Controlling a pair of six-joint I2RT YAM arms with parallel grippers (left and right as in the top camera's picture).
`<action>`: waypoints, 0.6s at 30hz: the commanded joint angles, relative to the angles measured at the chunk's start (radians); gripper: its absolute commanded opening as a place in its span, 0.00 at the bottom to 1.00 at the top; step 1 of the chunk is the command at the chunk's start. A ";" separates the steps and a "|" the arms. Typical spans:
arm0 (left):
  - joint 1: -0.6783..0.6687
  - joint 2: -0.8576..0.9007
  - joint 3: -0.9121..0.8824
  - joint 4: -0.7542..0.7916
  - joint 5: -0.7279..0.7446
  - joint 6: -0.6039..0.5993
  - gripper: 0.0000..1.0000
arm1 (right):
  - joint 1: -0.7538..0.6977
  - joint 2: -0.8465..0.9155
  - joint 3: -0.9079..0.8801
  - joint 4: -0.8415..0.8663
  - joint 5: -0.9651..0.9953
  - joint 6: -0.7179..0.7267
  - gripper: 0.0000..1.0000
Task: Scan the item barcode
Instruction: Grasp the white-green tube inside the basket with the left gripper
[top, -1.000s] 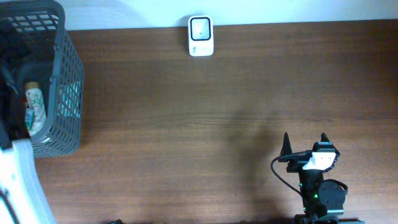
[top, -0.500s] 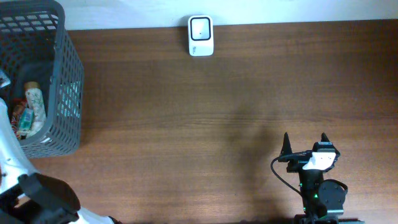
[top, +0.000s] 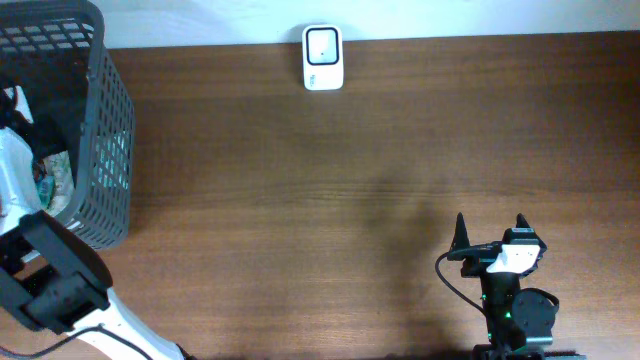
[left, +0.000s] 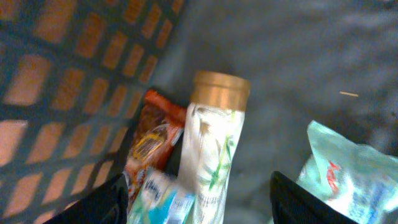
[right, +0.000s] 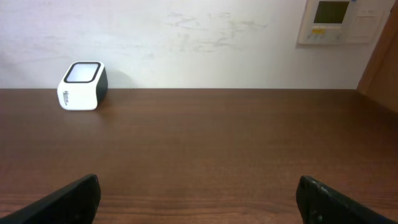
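On the wooden table (top: 300, 200), the grey basket (top: 110, 110) stands at the left edge. My left gripper (left: 199, 186) hangs inside it with its jaws apart, gripping nothing, and my right gripper (top: 490, 228) sits wide open and empty near the front edge. The white scanner (top: 323, 58) is at the far edge; the gold-capped tube (left: 214, 143) lies on the basket floor between an orange packet (left: 152, 137) and a teal pouch (left: 342, 168).
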 joint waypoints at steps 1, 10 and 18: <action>-0.002 0.076 0.009 0.019 0.018 0.026 0.69 | -0.004 -0.007 -0.007 -0.005 -0.002 -0.006 0.99; -0.012 0.214 0.008 0.021 0.044 0.094 0.43 | -0.004 -0.007 -0.007 -0.005 -0.002 -0.006 0.99; -0.012 0.077 0.087 0.016 0.046 -0.086 0.00 | -0.004 -0.007 -0.007 -0.005 -0.002 -0.006 0.99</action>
